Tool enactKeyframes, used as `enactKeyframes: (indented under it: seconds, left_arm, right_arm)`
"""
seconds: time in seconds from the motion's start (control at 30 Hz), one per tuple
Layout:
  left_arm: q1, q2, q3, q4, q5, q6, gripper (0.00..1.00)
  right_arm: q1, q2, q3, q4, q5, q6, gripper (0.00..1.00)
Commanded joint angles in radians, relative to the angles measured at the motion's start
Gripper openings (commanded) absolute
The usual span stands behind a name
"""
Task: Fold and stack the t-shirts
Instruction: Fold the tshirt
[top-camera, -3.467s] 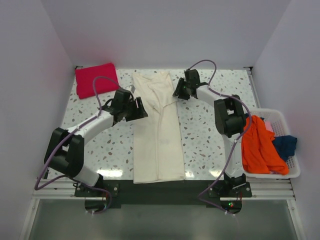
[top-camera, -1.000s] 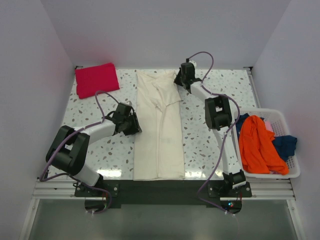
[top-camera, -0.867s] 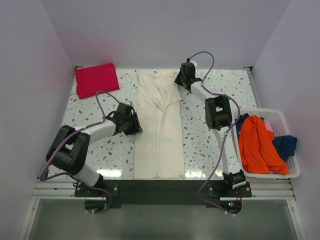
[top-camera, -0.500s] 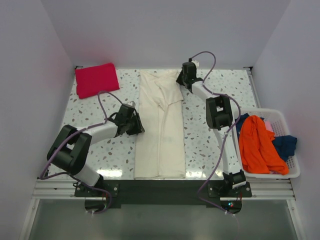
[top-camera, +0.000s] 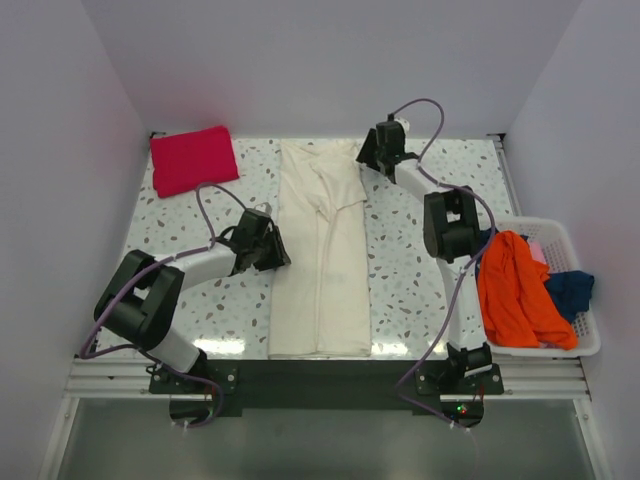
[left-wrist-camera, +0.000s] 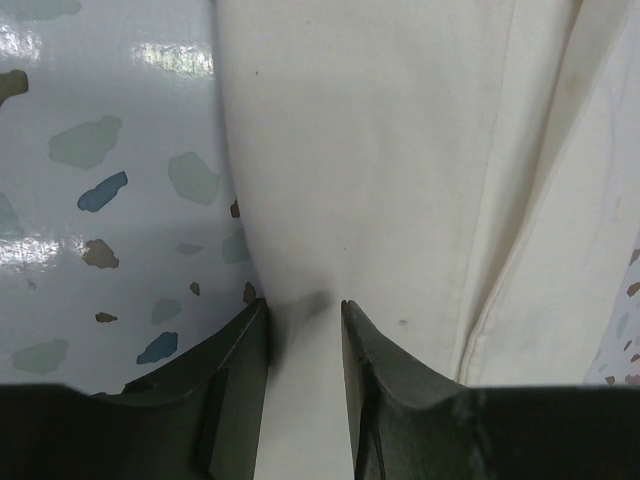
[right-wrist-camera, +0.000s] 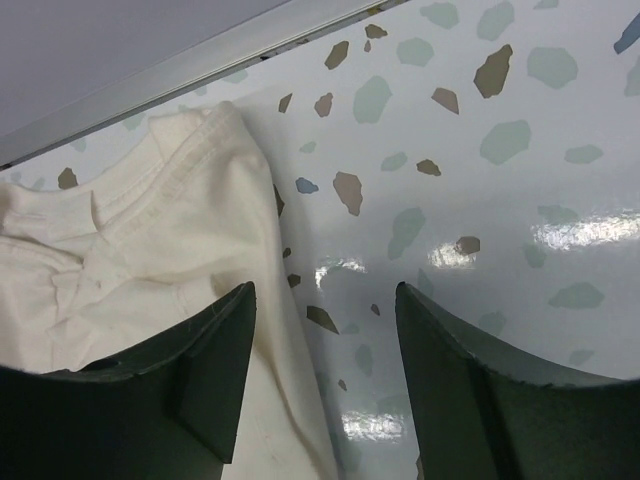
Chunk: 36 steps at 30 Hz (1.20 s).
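Note:
The cream t-shirt (top-camera: 322, 250) lies as a long folded strip down the table's middle, collar end at the back. My left gripper (top-camera: 272, 246) is at its left edge. In the left wrist view the cream t-shirt (left-wrist-camera: 400, 150) fills the right side of the frame and the left gripper (left-wrist-camera: 305, 305) stands narrow, with a ridge of cloth pinched between its jaws. My right gripper (top-camera: 368, 160) is at the shirt's back right corner. In the right wrist view the right gripper (right-wrist-camera: 325, 295) is open, one finger over the cream t-shirt (right-wrist-camera: 170, 230), the other over bare table. A folded red t-shirt (top-camera: 193, 158) lies back left.
A white basket (top-camera: 590, 345) at the table's right edge holds an orange t-shirt (top-camera: 515, 290) and a blue one (top-camera: 570, 290). The back wall rail (right-wrist-camera: 200, 60) runs just behind the right gripper. The speckled table (top-camera: 420, 270) is bounded by walls on both sides.
The left gripper has come down along the shirt's left edge, moved slightly toward the front and narrowed onto it. The right gripper has shifted to the shirt's back right corner.

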Motion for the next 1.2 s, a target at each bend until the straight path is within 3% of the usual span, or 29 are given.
enactKeyframes:
  seconds: [0.0, 0.2, 0.37, 1.17]
  left_arm:
    - [-0.012, 0.020, -0.034, -0.096, -0.018, 0.014, 0.39]
    - [-0.012, 0.025, -0.024, -0.097, -0.009, 0.021, 0.39]
    - [-0.012, 0.030, -0.027, -0.094, -0.008, 0.024, 0.39]
    - [-0.012, 0.043, -0.043, -0.079, 0.015, 0.031, 0.39]
  right_arm:
    - [0.060, -0.101, 0.032, -0.021, 0.023, -0.104, 0.62]
    - [0.195, -0.061, 0.118, -0.107, 0.149, -0.193, 0.62]
    - [0.258, -0.008, 0.156, -0.115, 0.154, -0.186, 0.41]
    - [0.304, 0.230, 0.394, -0.232, 0.149, -0.101, 0.38]
